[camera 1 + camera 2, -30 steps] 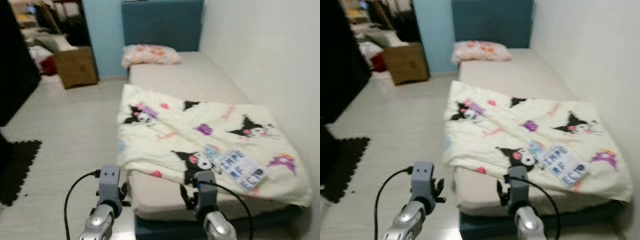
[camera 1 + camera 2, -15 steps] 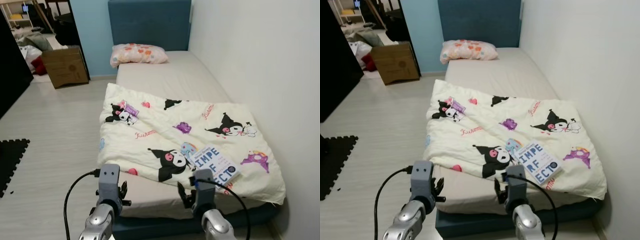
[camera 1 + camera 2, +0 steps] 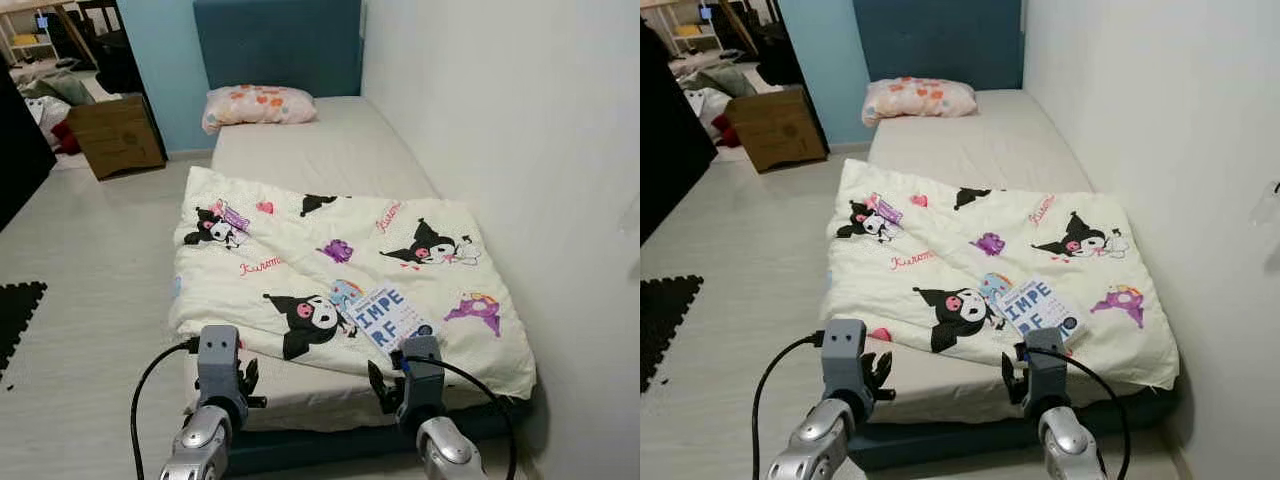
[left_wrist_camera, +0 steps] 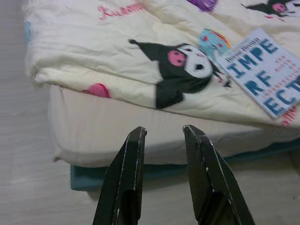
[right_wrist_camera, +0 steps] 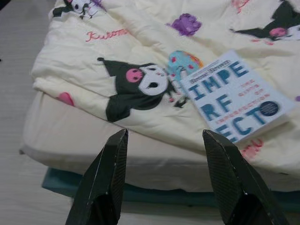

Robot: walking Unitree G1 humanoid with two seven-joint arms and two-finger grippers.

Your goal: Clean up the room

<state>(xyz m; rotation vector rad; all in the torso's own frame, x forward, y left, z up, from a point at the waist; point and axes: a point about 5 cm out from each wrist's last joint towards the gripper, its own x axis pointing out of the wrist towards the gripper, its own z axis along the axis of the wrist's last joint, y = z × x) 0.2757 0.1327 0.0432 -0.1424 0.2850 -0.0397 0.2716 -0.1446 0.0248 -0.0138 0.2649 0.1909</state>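
On the near end of the bed [image 3: 330, 150], a book [image 3: 390, 316] lies flat on a cream cartoon-print blanket [image 3: 300, 270], toward its right side. Left tool [image 4: 161, 133] hovers before the bed's near edge, fingers parted, empty. Right tool [image 5: 164, 136] likewise, spread wider, empty, near the book. Pillow [image 3: 258, 104] at far end. Cardboard box [image 3: 115, 135] far left; items behind it indistinct.

The white book [image 5: 236, 96] lying on the cream blanket [image 3: 300, 250] reads "IMPE RF ECT" in big blue letters, its smaller print too fine to read, while pink script on the blanket reads "Kuromi".
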